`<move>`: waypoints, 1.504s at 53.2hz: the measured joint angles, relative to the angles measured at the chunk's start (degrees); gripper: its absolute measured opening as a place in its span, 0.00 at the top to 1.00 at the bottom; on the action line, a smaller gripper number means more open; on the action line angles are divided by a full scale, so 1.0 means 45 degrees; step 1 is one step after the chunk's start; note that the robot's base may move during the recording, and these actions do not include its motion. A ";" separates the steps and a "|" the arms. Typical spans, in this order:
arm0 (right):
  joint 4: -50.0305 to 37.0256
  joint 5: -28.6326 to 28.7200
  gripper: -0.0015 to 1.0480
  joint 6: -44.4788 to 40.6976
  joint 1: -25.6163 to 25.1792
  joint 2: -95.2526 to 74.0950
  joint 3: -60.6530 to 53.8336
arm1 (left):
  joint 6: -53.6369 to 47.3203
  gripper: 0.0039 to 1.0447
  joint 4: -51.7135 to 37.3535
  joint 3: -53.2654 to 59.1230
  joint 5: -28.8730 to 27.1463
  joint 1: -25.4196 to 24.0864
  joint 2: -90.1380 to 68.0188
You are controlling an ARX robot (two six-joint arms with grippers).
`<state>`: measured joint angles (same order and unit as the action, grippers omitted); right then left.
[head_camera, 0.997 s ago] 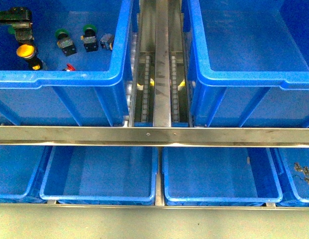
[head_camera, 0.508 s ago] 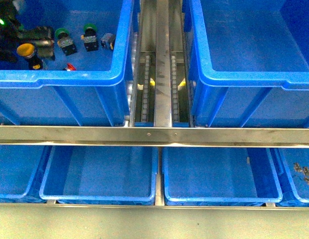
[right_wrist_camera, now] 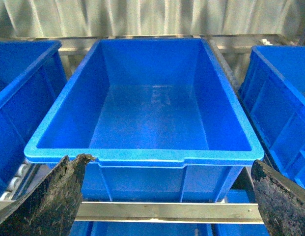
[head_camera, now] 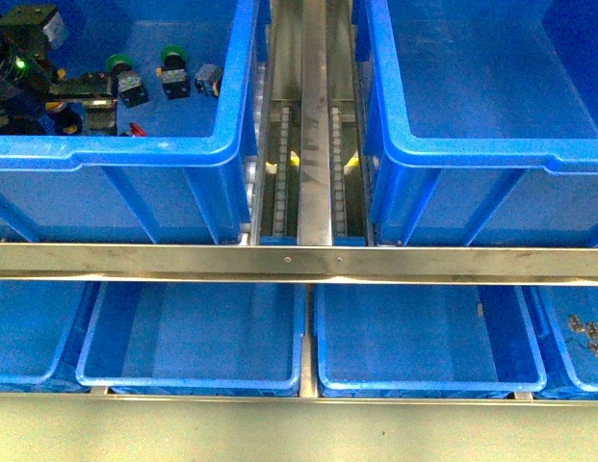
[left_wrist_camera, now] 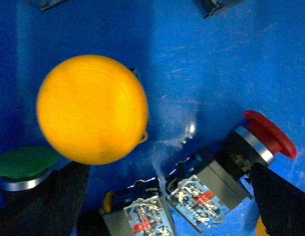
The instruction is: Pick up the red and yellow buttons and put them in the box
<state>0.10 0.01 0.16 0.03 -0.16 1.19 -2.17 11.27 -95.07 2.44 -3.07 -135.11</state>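
Yellow fills much of the left wrist view. It is the mushroom cap of the yellow button [left_wrist_camera: 91, 108], standing cap-up on the floor of the left crate [head_camera: 135, 149] at the upper left of the front view. The left gripper [left_wrist_camera: 167, 166] hangs over it with its jaws well apart and nothing between them. The cap sits off-centre, nearer one jaw than the other. The red button [left_wrist_camera: 263, 140] lies on its side near the other jaw, with silvery contact blocks [left_wrist_camera: 142, 221] between the two. A green-capped switch [left_wrist_camera: 22, 162] is just beside the yellow one, partly under a jaw. The step in hand looks like the approach for the first pick, with neither button lifted yet. The next move probably calls for centring the jaws on the yellow cap, then lowering and closing without catching the green switch or the loose blocks. The lift must clear the crate's thick rolled rim and cross the steel roller track [head_camera: 313, 144] in the upper middle. Beyond it is the empty crate [head_camera: 491, 154] at the upper right, most likely the box. The left gripper sits close to the crate's near rim and the frame's left edge, so room is tight there. The empty crate is wide open. The right gripper [right_wrist_camera: 168, 160] faces that crate with its jaws apart and empty, and it does not show in the front view.
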 joint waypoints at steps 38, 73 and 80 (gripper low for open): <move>0.0000 0.0000 0.06 0.0000 0.0000 0.0000 0.0000 | -0.0695 0.07 0.0374 -0.1496 0.0087 -0.0486 -0.0481; 0.0000 0.0000 0.06 0.0000 0.0000 0.0000 0.0000 | -0.0559 0.22 0.0418 -0.1967 0.0131 -0.0457 -0.0709; 0.0000 0.0000 0.06 -0.0005 0.0000 0.0000 0.0000 | -0.0544 0.43 0.0418 -0.1967 0.0141 -0.0432 -0.0763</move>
<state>0.10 0.01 0.14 0.03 -0.16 1.19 -4.62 13.15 -103.92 3.07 -5.02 -138.54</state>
